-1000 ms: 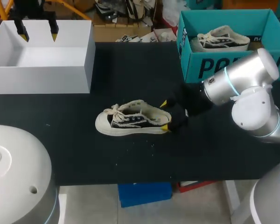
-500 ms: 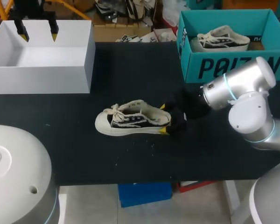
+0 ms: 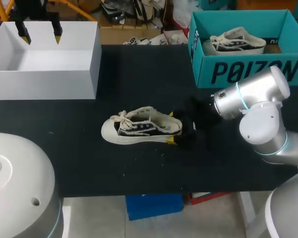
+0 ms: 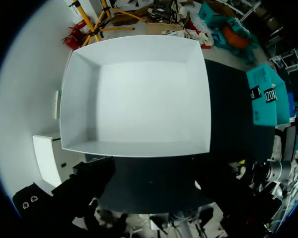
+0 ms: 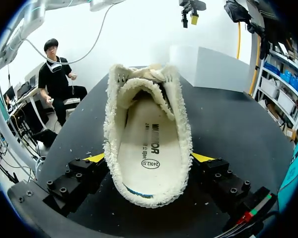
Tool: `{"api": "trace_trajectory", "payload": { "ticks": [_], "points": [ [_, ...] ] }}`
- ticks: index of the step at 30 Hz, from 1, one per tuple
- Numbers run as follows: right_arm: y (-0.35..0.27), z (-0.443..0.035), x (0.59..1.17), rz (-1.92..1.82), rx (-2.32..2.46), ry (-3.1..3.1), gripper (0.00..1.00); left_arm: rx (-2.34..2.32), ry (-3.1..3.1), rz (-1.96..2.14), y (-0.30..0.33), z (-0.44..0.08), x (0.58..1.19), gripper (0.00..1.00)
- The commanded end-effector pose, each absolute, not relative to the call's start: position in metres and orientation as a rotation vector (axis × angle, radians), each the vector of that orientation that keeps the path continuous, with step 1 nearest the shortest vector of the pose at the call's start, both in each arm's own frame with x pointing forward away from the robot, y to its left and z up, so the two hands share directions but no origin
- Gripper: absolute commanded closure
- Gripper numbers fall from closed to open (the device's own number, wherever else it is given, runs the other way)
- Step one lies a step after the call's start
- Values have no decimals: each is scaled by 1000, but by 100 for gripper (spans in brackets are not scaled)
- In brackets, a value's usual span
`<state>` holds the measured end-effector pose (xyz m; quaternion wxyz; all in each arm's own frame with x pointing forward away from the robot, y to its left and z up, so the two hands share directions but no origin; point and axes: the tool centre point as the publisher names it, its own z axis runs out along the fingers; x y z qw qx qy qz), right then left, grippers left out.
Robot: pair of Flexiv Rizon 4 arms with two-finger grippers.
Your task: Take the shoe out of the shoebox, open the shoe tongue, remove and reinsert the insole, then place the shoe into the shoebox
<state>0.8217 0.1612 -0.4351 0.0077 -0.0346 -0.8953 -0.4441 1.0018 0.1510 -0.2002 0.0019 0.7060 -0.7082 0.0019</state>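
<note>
Right arm (image 3: pixel 248 96) comes in low from the right side, slanting down to the table (image 3: pixel 139 74). The right gripper (image 3: pixel 171 127) (image 5: pixel 149 157) sits around the heel of the shoe (image 3: pixel 139 126) (image 5: pixel 149 144), mid-table, toe pointing toward the left arm's side. Honestly can't tell if it's squeezing. Left gripper (image 3: pixel 39 33) hangs spread apart over the white box (image 3: pixel 44 74).

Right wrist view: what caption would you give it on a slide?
Open right gripper straddling the heel of a frayed cream sneaker, its insole showing.
</note>
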Motion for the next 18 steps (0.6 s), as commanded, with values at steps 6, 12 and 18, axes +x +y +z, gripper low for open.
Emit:
{"api": "trace_trajectory", "payload": {
  "ticks": [6, 12, 18],
  "points": [
    [166, -444, 822, -1425, -116, -2782, 0, 2218, -2221, 1, 150, -200, 1001, 0],
    [166, -447, 822, -1464, -115, -2775, 100, 2218, -2221, 1, 150, -200, 1001, 0],
    [166, -447, 822, -1464, -115, -2775, 100, 2218, -2221, 1, 150, -200, 1001, 0]
  ]
}}
